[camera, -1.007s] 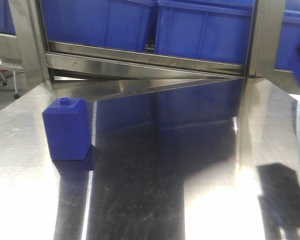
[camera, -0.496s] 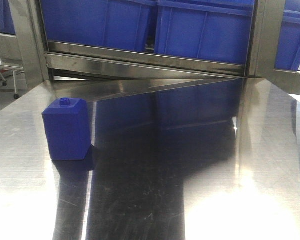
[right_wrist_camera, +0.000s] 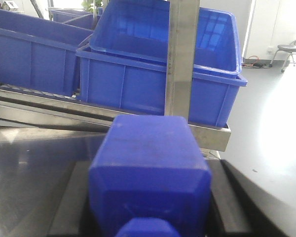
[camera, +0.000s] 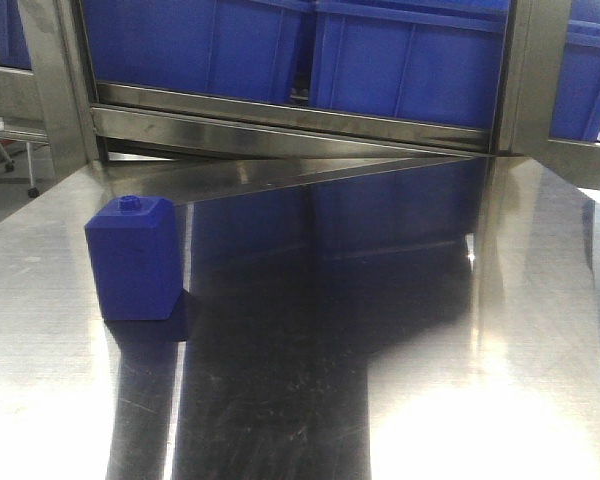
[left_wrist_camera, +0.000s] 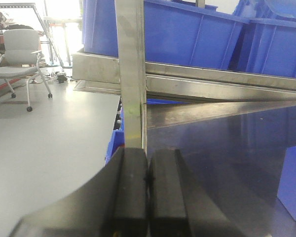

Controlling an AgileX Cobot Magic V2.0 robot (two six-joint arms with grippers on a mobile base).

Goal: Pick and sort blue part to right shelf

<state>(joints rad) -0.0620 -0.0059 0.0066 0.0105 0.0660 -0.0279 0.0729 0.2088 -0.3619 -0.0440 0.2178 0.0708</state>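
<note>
Since a second ago, a blue shape at the right edge and a dark shadow low on the right of the table have been lost from the front view; nothing else there is changed, and the squat block with its small knob is left standing at the table's left.

The blue part is seen only by the right wrist camera, lifted off the table and pinched between the fingers of the right gripper, which are closed against its two flanks, with the cap turned toward the lens. Beyond it a shelf post and a bin are faced. The left gripper is closed with its pads pressed together and nothing between them.

The part is judged to be stiff, light moulded plastic with smooth faces, so some slipping is to be feared. It is best held across the flat sides of the body, not on the sloped shoulders or the cap.

The cap is cut off by the lower frame edge. The fingers are largely hidden behind the part, so the contact cannot be checked. Neither arm is shown from the front.
</note>
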